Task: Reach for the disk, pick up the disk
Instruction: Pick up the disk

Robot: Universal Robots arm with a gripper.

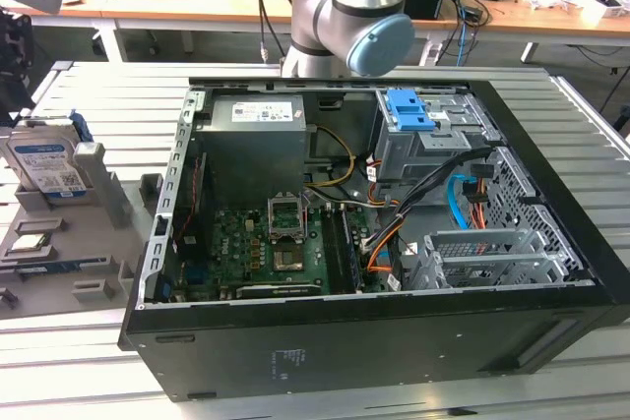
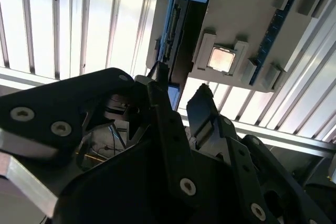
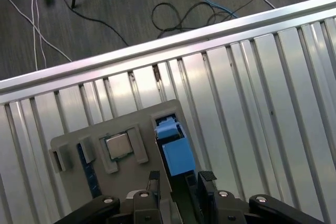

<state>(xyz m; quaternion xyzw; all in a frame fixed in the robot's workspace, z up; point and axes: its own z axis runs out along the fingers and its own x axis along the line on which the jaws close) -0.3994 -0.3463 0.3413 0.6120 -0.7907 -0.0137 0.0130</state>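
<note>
The disk (image 1: 44,159) stands on edge in a grey holder (image 1: 106,199) at the exterior view's left, its silver face and white-and-blue label showing. In the first wrist view its blue carrier (image 3: 176,153) runs between the two black fingers of my gripper (image 3: 180,178). The fingers stand apart on either side of the disk's edge and do not squeeze it. In the second wrist view the disk (image 2: 181,35) appears edge-on just beyond the open gripper (image 2: 181,90).
A small square silver chip (image 3: 118,145) lies in the holder beside the disk, and a blue memory strip (image 2: 273,35) sits further along. An open computer case (image 1: 394,204) covers the middle of the slatted metal table (image 3: 252,103). Cables lie on the floor (image 3: 173,9) past the table edge.
</note>
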